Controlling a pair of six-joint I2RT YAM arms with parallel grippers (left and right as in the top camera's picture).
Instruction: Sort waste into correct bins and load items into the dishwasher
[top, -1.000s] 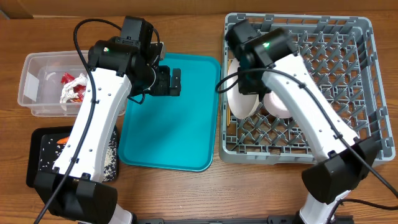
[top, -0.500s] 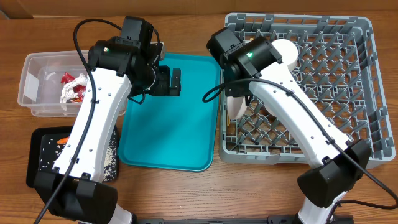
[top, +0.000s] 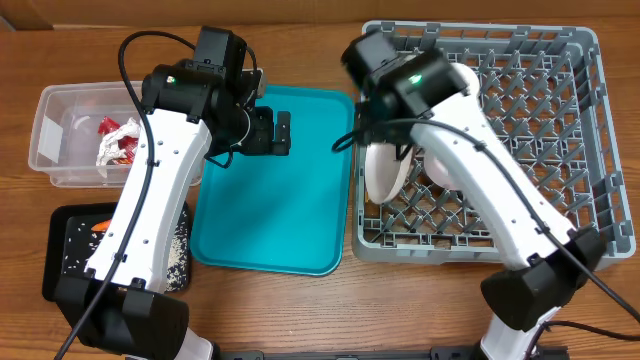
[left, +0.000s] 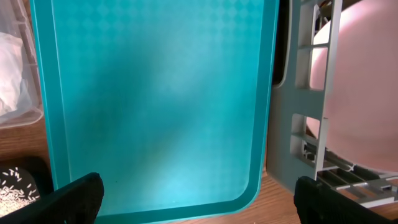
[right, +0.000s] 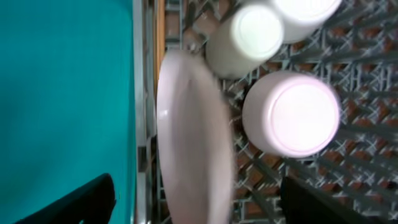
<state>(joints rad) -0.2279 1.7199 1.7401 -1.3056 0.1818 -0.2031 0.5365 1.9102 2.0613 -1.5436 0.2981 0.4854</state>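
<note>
A white plate (right: 193, 137) stands on edge in the left end of the grey dishwasher rack (top: 590, 150). My right gripper (right: 199, 205) hangs open above it, its dark fingers (right: 81, 202) set wide to either side of the rim and apart from it. Beside the plate sit an upturned pink bowl (right: 291, 112) and an upturned white cup (right: 244, 34). My left gripper (left: 199, 202) is open and holds nothing, hovering over the bare teal tray (left: 155, 93).
A clear bin (top: 60, 110) with crumpled red and white wrappers (top: 118, 140) stands at the far left. Below it lies a black tray (top: 65, 255) with scattered rice. The rack's wall (left: 298, 124) runs close along the tray's right edge.
My right gripper has opened and let go of the plate, which now stands in the rack. The right arm shifted slightly over the rack. The left arm has not moved.
</note>
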